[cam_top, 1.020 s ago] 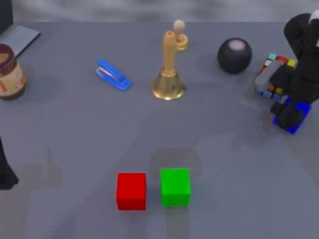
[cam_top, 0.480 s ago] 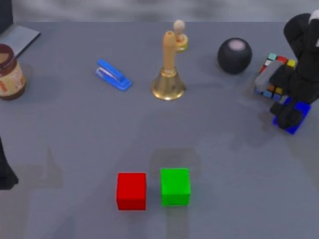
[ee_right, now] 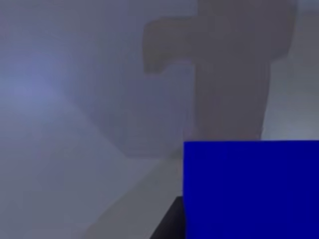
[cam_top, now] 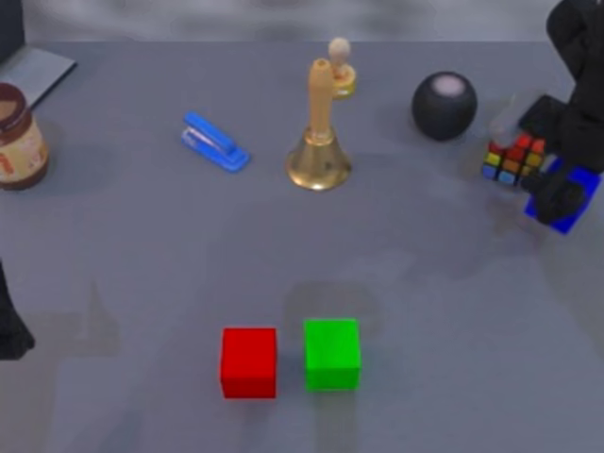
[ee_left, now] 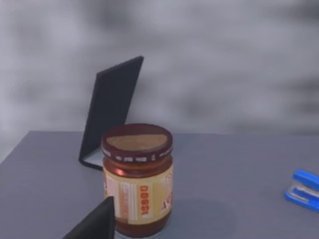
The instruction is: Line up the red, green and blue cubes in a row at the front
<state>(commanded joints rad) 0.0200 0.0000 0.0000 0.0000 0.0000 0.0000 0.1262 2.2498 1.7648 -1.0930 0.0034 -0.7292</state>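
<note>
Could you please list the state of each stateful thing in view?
Blue cube: held by right gripper, lifted at table's right edge.
Red cube: resting at front.
Green cube: resting right of red cube, small gap.
Jar: upright, lid on.
Bell: upright.
Left gripper: parked at left edge.

The right arm stands at the worktop's right edge, toward the far right corner, its dark links reaching in from the rear. The right gripper (cam_top: pixel 563 196) points down, closed around the blue cube (cam_top: pixel 572 209), which is held clear of the surface; one dark finger (cam_top: pixel 557 193) lies across the cube's near face in the top view. In the right wrist view the same cube (ee_right: pixel 251 189) fills the lower part of the picture, close under the camera. The left arm is parked at the worktop's left edge, near the front; only a dark part of the left gripper (cam_top: pixel 11 326) shows there.
</note>
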